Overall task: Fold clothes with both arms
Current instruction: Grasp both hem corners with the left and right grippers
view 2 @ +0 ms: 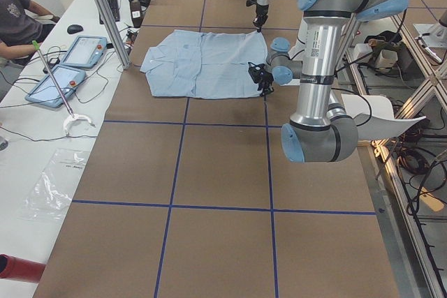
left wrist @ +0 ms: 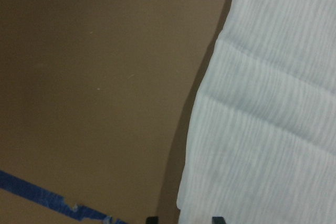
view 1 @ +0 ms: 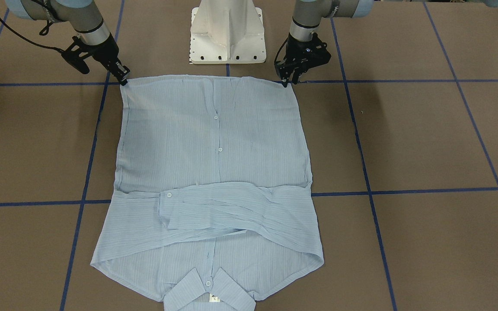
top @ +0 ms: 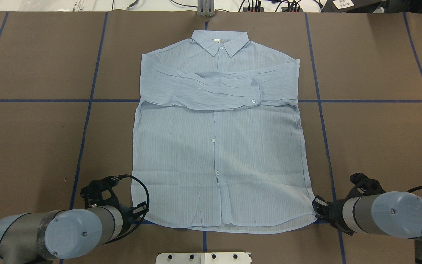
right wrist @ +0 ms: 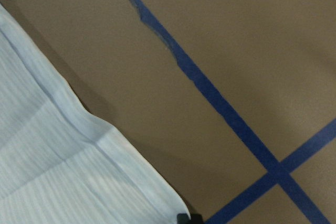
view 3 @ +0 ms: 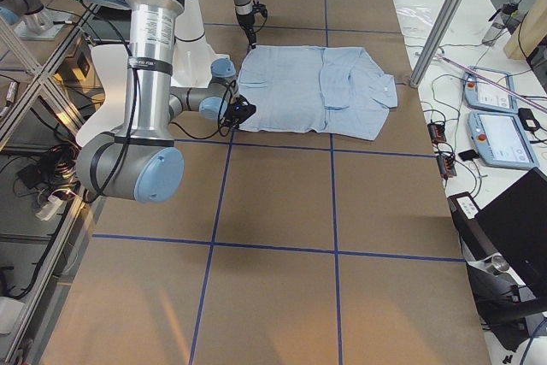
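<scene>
The shirt (top: 218,146) lies flat on the bench (top: 31,139), front side up. Its collar (top: 220,40) is at the end far from the robot. Both sleeves (top: 214,91) are folded across the chest. The bottom edge is the end nearest the robot.

The left arm (top: 68,229) is low at the bottom corner of the shirt on its side. In the left wrist view its jaws are a little apart, with the shirt's corner lying between them. So they are open and not pinching yet. The right arm (top: 379,214) is low at the other bottom corner. Only a tiny dark bit of its jaws shows there, but they are closed.

I think the step now is grabbing the two bottom corners. Next, the left jaws need to pinch the cloth tight. Then the two arms should lift together and carry the bottom edge toward the collar. They should keep level so the thin cloth does not bunch up or slide.
</scene>
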Controlling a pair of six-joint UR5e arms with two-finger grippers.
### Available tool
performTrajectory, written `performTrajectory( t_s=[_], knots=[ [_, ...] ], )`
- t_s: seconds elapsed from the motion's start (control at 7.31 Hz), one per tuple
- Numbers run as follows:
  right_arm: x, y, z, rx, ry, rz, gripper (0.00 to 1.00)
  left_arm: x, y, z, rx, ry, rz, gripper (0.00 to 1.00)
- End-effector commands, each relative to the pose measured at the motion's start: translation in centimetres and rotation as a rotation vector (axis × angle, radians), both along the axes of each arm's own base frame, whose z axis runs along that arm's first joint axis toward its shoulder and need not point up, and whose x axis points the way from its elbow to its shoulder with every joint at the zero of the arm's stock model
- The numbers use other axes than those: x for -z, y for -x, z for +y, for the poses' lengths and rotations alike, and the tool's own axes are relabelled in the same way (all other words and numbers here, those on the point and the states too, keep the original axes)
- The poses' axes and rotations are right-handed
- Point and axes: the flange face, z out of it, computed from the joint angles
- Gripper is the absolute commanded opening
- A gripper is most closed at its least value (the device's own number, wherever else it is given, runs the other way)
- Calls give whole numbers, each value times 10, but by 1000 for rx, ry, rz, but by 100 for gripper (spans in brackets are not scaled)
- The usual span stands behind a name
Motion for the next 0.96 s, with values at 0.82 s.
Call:
performTrajectory(
  t_s=[0.82],
  knots=[
    [24, -22, 9, 6, -8, -40, 0, 51, 76, 1, 20, 1, 100, 0]
  ],
)
